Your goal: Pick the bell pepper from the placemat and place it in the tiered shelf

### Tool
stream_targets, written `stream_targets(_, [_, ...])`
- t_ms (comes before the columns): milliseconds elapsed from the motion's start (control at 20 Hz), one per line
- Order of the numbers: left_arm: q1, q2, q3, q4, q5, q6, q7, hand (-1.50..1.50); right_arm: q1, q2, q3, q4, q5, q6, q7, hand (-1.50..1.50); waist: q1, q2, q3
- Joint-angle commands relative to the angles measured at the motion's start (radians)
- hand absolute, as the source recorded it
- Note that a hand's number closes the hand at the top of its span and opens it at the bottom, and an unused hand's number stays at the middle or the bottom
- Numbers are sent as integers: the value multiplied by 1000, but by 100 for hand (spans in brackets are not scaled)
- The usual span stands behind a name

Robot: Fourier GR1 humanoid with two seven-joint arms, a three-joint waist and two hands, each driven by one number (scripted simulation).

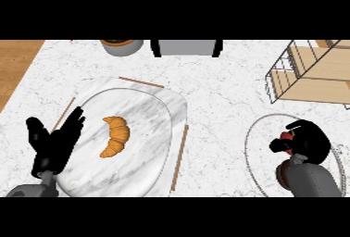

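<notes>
Head view, looking steeply down on the counter (212, 78). The fingers of the right hand (311, 139), at the lower right of the frame, are curled round the bell pepper (286, 136). Only a small red patch of the pepper shows, at the left side of the black hand. Hand and pepper lie within the outline of the round placemat (263, 155), in its upper half; whether the pepper touches the mat or is raised above it cannot be told. The grey right forearm (311, 180) enters from the lower edge, directly below the hand.

The tiered shelf (311, 74), a wire frame with pale wooden boards, stands at the upper right of the frame, well apart from the pepper and above the placemat.

At the lower left, the left hand (54, 141) rests open with its fingers straight and pointing up. It overlaps the left edge of an oval marble platter (147, 134). A croissant (116, 136) lies on the platter, just right of that hand and apart from it. Thin brown strips (180, 157) run beside the platter.

Along the top edge stand a grey pot (121, 46) and, to its right, a dark-framed grey object (186, 47).
</notes>
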Motion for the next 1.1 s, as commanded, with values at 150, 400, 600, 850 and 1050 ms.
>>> stream_targets(150, [6, -20, -15, 21, -9, 14, 35, 0, -9, 25, 196, -131, -188, 216, -378, 150, 3, 6, 4])
stream_targets(400, [43, -1, 8, 19, 9, -6, 30, 0, 32, -76, 253, -370, -367, 441, -620, 150, -34, -7, 0])
stream_targets(600, [51, -7, 23, 27, -2, 16, 15, 0, 60, -197, 130, -666, -485, 533, -598, 150, -53, -5, -1])
stream_targets(850, [79, -17, 10, -18, 4, 1, 26, 0, 28, -294, -102, -897, -656, 662, -417, 150, -33, 1, 0])
stream_targets(1050, [61, -13, 13, -10, -7, -10, 16, 0, -89, -350, -256, -953, -802, 741, -221, 150, -14, 6, 0])
